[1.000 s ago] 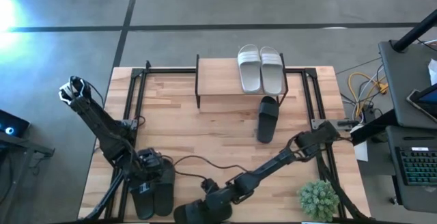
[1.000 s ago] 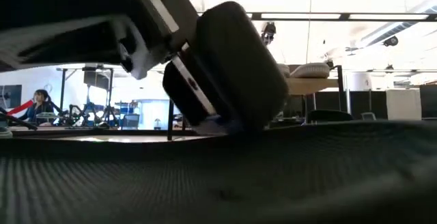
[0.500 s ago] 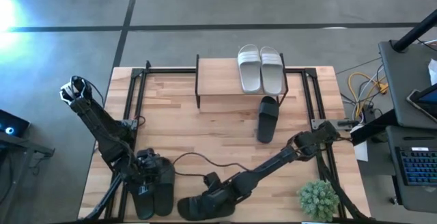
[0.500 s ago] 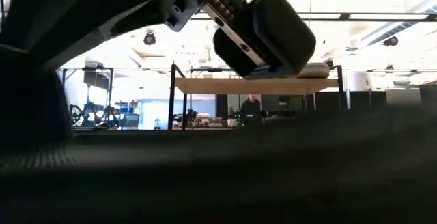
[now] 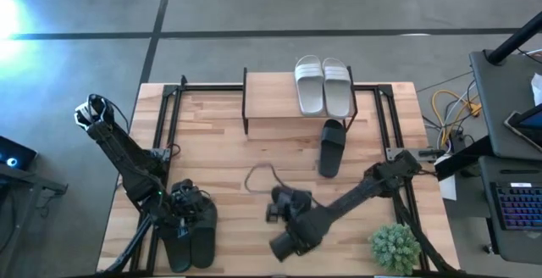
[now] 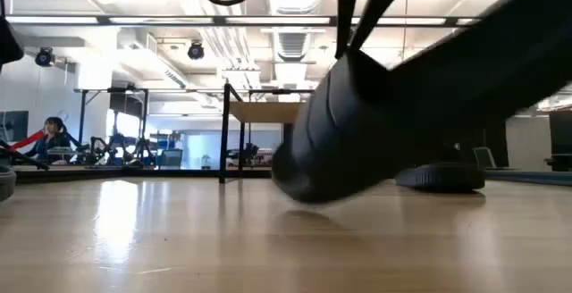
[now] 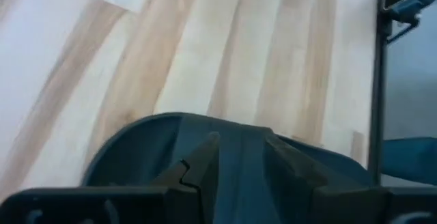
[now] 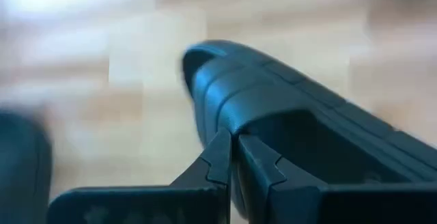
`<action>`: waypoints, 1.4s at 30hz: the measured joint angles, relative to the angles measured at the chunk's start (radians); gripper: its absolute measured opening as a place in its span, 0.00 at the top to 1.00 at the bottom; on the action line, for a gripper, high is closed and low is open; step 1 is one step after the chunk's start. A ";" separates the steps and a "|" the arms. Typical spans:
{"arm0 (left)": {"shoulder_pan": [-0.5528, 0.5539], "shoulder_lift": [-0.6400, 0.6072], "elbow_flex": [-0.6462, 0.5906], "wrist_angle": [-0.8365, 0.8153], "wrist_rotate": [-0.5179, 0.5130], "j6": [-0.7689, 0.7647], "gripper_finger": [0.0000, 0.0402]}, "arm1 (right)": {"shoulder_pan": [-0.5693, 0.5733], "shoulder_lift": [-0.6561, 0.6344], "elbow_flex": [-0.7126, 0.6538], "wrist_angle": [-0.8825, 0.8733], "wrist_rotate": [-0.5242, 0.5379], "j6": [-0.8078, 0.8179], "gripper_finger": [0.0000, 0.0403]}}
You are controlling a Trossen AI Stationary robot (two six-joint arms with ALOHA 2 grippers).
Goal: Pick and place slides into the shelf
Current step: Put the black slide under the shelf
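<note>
The right gripper is clenched on the strap of a black slide, its two fingers pinched almost together with the strap between them. Seen from above, this carried slide is near the front edge of the table, in the middle, with the plant off to one side. In the low view the toe of that slide hangs just above the wood, tilted, not resting flat. The left gripper is at the front left corner over two more black slides lying side by side; its fingers straddle the strap of one of them, but they have not closed on it. The shelf stands at the far side of the table. Two white slides already sit on its top plank at the right end, and another black slide lies on the table with its toe against the shelf's front. To do this step well, the right arm should probably lift the slide clear of the wood, level it, steer around the black slide lying in front, and set it on the bare left part of the plank or on the lower level before letting go.
</note>
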 joint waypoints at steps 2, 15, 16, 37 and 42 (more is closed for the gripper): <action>0.001 0.000 -0.005 0.000 -0.003 0.000 0.77 | -0.030 0.000 0.014 -0.050 0.048 0.003 0.98; 0.002 0.000 -0.049 0.000 0.025 -0.052 0.77 | -0.148 -0.010 -0.154 0.001 -0.142 -0.121 0.90; 0.002 0.000 -0.051 0.000 0.024 -0.052 0.77 | -0.148 -0.010 -0.157 0.000 -0.157 -0.155 0.89; 0.152 -0.002 -0.056 0.030 -0.011 0.040 0.77 | -0.155 -0.051 -0.102 -0.038 -0.277 -0.627 0.45; 0.222 -0.002 -0.056 0.155 0.006 0.140 0.77 | -0.155 -0.071 -0.134 -0.042 -0.279 -0.705 0.44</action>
